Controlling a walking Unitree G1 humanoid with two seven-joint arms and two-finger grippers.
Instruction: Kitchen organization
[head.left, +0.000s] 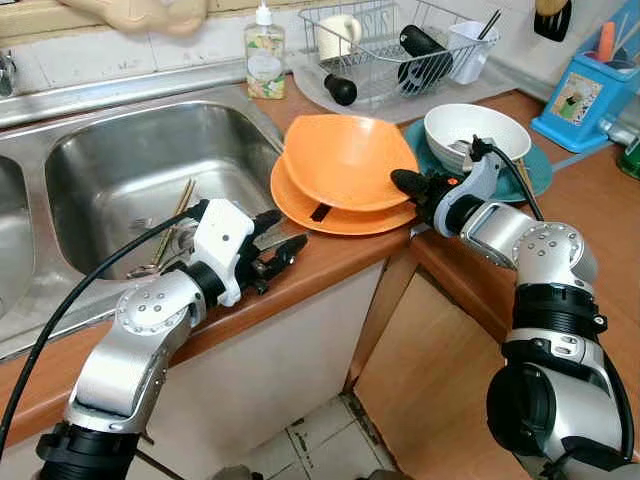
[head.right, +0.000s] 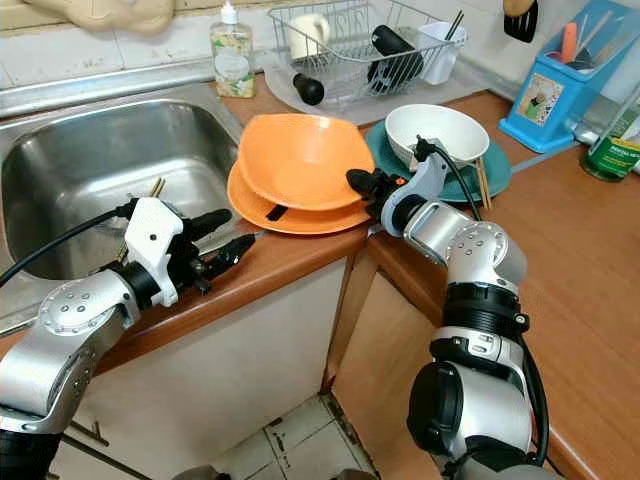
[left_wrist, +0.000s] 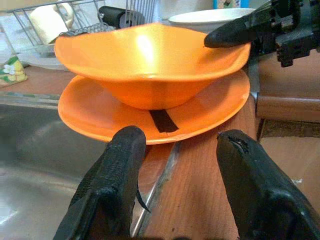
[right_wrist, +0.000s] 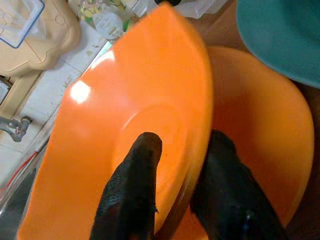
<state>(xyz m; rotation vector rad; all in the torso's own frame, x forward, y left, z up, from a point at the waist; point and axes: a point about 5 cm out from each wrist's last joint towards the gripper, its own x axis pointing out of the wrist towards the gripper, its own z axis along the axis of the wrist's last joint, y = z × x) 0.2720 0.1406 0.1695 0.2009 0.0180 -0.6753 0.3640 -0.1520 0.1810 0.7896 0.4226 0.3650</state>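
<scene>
bowl (head.left: 345, 160) on plate (head.left: 300, 200) right of sink (head.left: 130, 170), drying rack (head.left: 385, 50) behind, second bowl (head.left: 475, 130) further right

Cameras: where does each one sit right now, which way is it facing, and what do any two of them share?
Left eye view: head, looking down at the counter; both arms, left gripper, sink.
Right eye view: same scene, slightly shifted; right gripper.
Left wrist view: along open fingers toward the orange plate.
Right wrist view: fingers straddling the orange bowl rim.
Shared: all four show the bowl.
</scene>
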